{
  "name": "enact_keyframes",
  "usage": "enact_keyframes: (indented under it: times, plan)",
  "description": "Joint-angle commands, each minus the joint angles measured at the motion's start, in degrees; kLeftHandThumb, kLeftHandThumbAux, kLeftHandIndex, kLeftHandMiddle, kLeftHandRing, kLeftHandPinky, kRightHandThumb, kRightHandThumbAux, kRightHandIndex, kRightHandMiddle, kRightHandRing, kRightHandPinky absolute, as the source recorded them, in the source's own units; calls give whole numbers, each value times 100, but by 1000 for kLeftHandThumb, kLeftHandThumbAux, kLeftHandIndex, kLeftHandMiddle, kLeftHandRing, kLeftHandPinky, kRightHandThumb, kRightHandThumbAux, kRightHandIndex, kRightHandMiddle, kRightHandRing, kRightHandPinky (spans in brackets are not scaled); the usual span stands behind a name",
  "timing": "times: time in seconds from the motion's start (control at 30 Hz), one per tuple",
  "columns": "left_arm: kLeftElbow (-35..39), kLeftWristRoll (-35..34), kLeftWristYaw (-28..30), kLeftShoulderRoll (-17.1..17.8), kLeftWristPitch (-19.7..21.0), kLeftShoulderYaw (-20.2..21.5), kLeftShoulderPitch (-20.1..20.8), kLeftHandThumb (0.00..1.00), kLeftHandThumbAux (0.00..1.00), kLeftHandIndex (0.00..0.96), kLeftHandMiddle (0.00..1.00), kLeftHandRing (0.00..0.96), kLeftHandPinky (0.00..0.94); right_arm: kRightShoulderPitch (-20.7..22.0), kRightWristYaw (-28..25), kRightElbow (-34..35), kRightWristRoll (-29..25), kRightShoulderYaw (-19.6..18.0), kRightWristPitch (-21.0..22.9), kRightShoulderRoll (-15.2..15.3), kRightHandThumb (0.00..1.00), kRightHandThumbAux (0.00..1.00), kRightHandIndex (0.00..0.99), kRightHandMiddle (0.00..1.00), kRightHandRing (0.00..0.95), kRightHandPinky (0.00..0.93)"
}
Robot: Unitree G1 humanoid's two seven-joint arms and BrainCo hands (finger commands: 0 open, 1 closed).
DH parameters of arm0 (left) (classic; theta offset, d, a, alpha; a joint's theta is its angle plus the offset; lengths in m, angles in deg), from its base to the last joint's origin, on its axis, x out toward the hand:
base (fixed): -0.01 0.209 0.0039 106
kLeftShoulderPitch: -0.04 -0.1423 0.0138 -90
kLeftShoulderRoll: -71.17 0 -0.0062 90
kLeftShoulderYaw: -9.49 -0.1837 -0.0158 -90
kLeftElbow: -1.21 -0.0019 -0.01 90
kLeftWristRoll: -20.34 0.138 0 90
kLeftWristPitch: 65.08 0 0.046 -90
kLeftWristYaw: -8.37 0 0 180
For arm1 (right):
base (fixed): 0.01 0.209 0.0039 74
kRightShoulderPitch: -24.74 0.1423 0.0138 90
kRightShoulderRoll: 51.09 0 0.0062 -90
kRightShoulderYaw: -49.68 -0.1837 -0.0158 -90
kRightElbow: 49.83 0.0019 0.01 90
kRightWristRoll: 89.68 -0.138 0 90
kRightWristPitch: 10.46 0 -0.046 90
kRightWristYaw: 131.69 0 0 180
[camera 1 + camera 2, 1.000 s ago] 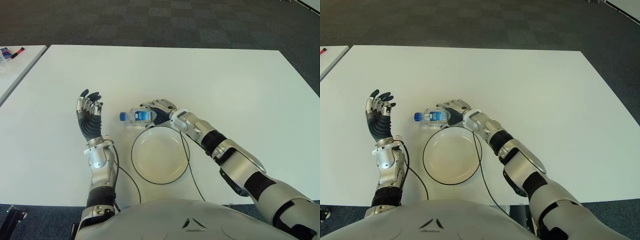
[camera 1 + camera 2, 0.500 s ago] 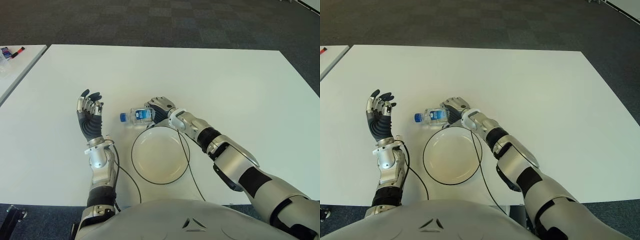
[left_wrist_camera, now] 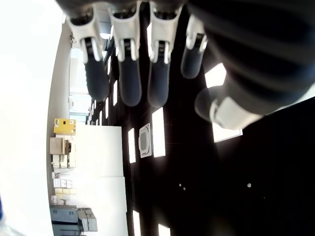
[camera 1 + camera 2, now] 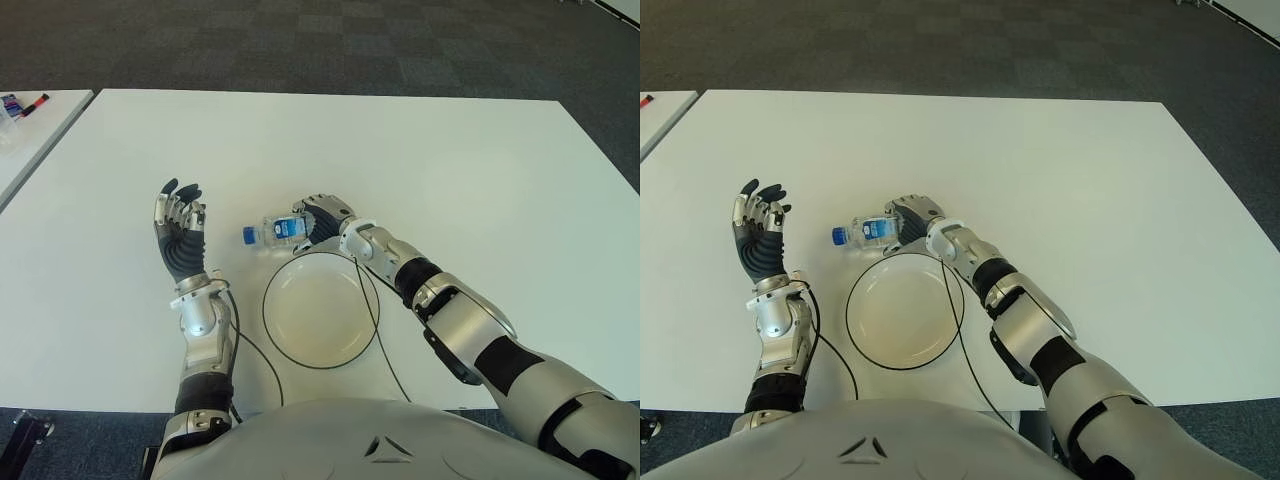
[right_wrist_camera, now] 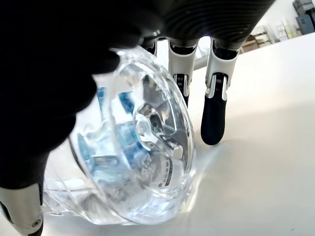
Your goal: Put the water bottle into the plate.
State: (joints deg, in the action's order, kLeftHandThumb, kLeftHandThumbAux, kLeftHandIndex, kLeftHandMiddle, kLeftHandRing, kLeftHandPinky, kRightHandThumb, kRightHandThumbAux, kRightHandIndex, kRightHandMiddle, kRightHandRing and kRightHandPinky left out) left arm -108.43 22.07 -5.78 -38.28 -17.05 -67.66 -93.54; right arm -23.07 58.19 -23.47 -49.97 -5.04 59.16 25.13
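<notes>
The water bottle (image 4: 277, 232) lies on its side on the white table (image 4: 480, 180), just beyond the far rim of the plate (image 4: 320, 308) and not in it; its blue cap points toward the robot's left, and its blue label shows between cap and base; the base end is under the right hand (image 4: 322, 218), whose fingers curl over and around the clear body; the right wrist view shows the bottle's moulded base (image 5: 142, 162) close up, pressed against the dark palm, with two fingertips (image 5: 214, 123) reaching down past it to the tabletop; so the right hand is closed around the bottle, which is touching the table.

The plate is round, pale inside with a dark rim, and sits on the table close to the robot's body, between the two forearms; a thin black cable (image 4: 372, 320) runs from the right wrist across the plate's right edge toward the torso.

The left hand (image 4: 178, 228) is raised to the left of the bottle, well apart from it, palm turned inward and fingers upright, slightly bent and holding nothing; the left wrist view shows those fingers (image 3: 125, 73) loosely extended with only ceiling lights beyond them; another black cable (image 4: 255, 355) loops from the left wrist down toward the torso.

A second white table (image 4: 30, 140) stands at the far left edge, with small items on it too small to make out; dark carpet (image 4: 300, 45) lies beyond both tables.
</notes>
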Motion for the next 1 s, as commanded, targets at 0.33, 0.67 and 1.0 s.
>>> enact_keyframes:
  times: [0.33,0.67,1.0]
  plan:
    - [-15,46,-95,-41,11,14,-26,590,596,192,304,301,335,-145,-140,-27,-235,-174,-166,45,953,658,386,504,522,790]
    - [-36,110,-133,-28,13,15,-24,574,603,196,304,306,337,-196,-61,-14,-239,-246,-378,129,955,656,387,508,529,858]
    - [-49,60,-98,-27,-6,14,-26,583,608,200,312,308,335,-238,210,1,-151,-255,-449,167,956,655,390,510,532,868]
